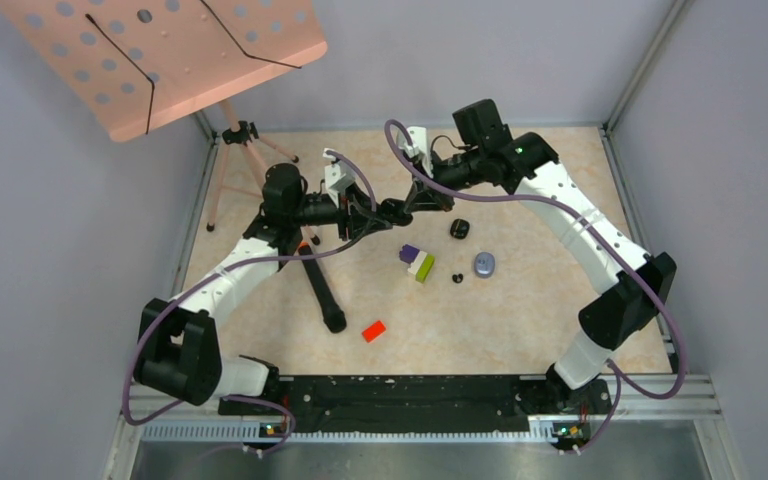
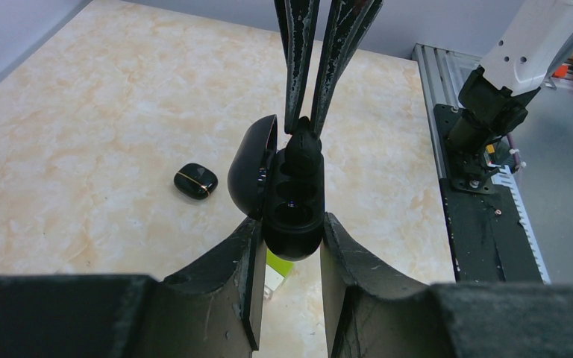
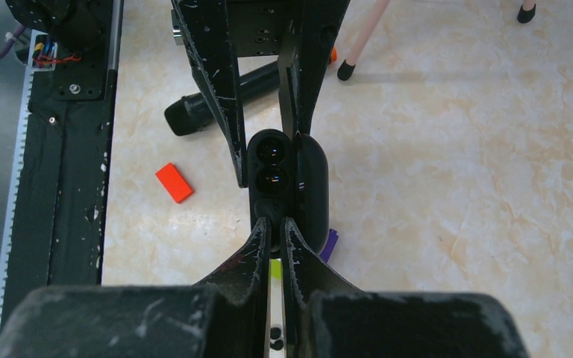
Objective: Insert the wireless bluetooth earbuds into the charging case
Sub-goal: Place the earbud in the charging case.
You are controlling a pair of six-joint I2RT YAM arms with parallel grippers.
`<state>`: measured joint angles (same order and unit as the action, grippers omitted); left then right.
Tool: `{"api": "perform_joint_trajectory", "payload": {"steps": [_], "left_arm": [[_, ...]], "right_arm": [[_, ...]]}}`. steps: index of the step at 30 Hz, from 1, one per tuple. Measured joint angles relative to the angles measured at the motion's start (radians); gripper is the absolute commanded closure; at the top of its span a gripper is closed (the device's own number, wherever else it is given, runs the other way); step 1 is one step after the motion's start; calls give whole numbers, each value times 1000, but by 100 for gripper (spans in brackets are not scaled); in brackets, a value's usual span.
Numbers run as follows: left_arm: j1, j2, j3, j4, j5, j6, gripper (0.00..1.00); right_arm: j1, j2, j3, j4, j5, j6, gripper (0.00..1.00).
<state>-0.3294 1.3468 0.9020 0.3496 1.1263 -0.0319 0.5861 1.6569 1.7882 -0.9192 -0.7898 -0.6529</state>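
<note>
top view: you've got the left fingers (image 1: 368, 215) and right fingers (image 1: 412, 204) tip to tip above the tabletop (image 1: 520, 320); left wrist: the left pair clamps the open charging case (image 2: 292, 224), its long axis pointing at the right pair, which pinches a black earbud (image 2: 303, 143) at its far end; right wrist: both wells lie straight ahead, seemingly empty.
</note>
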Motion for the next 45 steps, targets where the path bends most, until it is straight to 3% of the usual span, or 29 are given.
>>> {"api": "perform_joint_trajectory", "payload": {"steps": [36, 45], "left_arm": [[-1, 4, 0, 10, -5, -23, 100], [-4, 4, 0, 26, -18, -42, 100]], "right_arm": [[10, 0, 0, -27, 35, -53, 100], [11, 1, -1, -27, 48, -53, 96]]}}
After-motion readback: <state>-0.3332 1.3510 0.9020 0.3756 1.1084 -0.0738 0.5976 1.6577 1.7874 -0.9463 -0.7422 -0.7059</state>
